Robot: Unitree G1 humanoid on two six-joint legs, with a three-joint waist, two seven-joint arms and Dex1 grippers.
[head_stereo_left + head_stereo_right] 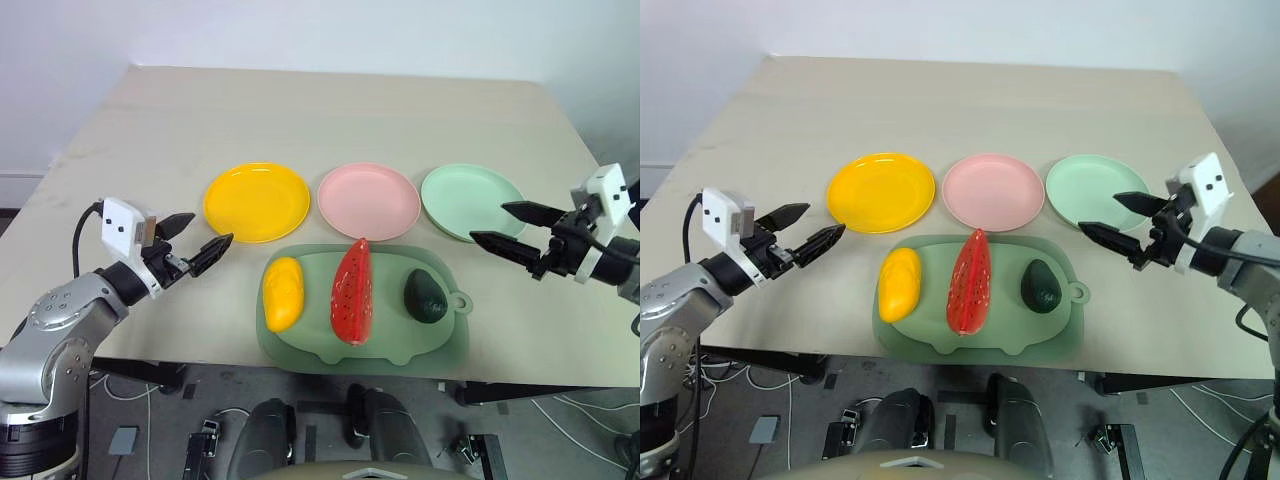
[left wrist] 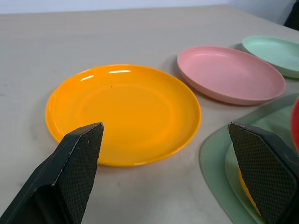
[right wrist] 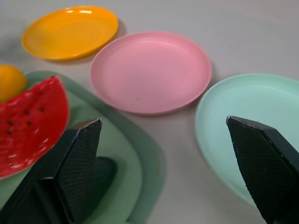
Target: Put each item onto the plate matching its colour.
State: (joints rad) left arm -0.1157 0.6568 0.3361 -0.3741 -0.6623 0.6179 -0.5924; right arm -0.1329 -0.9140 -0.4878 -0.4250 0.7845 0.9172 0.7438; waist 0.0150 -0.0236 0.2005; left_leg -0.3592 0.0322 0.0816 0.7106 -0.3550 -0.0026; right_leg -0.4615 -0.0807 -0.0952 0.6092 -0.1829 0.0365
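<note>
Nothing is sorted yet: mango, watermelon wedge and avocado lie on the pig-shaped mat, at six o'clock from the plates. Left claw and right claw hover open, empty. Next, probably, a descent onto one toy.

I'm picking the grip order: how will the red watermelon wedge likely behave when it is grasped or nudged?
The watermelon wedge looks like rigid moulded plastic, so probably stiff and light. Its glossy skin may be slippery between the fingers. It lies on the green mat on a narrow curved side between the yellow fruit and the avocado, so a nudge could rock or tip it.
</note>
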